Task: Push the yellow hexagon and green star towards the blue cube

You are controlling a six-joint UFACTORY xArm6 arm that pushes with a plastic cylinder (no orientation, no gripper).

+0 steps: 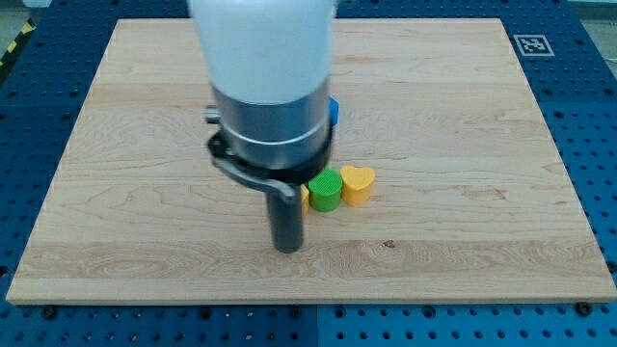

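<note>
Tip (287, 248) sitting low on the board (463, 260), just left of and below the green block (326, 191), apparently touching nothing; plain rod, nothing to open or clamp. Yellow sliver (305, 197) hugging green's left, yellow heart (359, 184) on its right. Blue cube (334, 110) peeking from behind the arm, above the cluster, likely lining up an upward shove

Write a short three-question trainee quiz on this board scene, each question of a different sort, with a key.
1. True or false: the yellow heart-shaped block lies at the view's right of the round green ribbed block.
2. Multiple choice: my tip sits where relative to the green block? A. the view's lower left, B. the view's upper right, C. directly on top.
3. Fill in: the blue block, mostly hidden behind the arm, peeks out toward the view's ____ of the green one.

Key: 1 true; 2 A; 3 top.
</note>
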